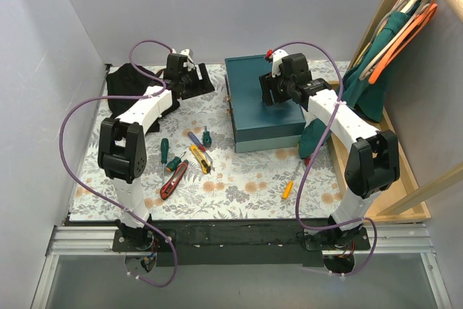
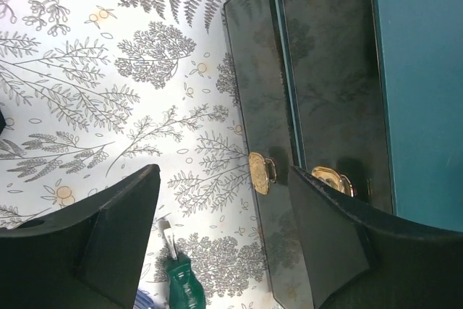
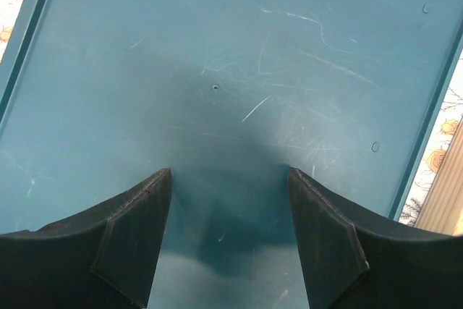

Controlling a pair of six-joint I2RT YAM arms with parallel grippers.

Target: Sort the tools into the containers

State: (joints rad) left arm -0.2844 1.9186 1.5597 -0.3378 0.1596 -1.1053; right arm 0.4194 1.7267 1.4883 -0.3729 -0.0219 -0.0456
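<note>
The dark teal box (image 1: 264,103) sits closed at the back centre; no clear trays show. My right gripper (image 1: 278,93) hovers open and empty just above its lid (image 3: 231,56). My left gripper (image 1: 194,83) is open and empty to the box's left, facing the box's side with two gold latches (image 2: 259,173). Tools lie on the floral mat: a green screwdriver (image 1: 164,151), a small green one (image 1: 206,136) that also shows in the left wrist view (image 2: 181,284), a blue-handled one (image 1: 195,140), a yellow knife (image 1: 200,158), a red knife (image 1: 173,180) and an orange screwdriver (image 1: 289,184).
A black cloth (image 1: 130,81) lies at the back left behind the left arm. Teal cloth (image 1: 376,70) hangs on a wooden rack (image 1: 405,179) along the right side. Purple cables (image 1: 72,128) loop off both arms. Walls close in on the left and at the back.
</note>
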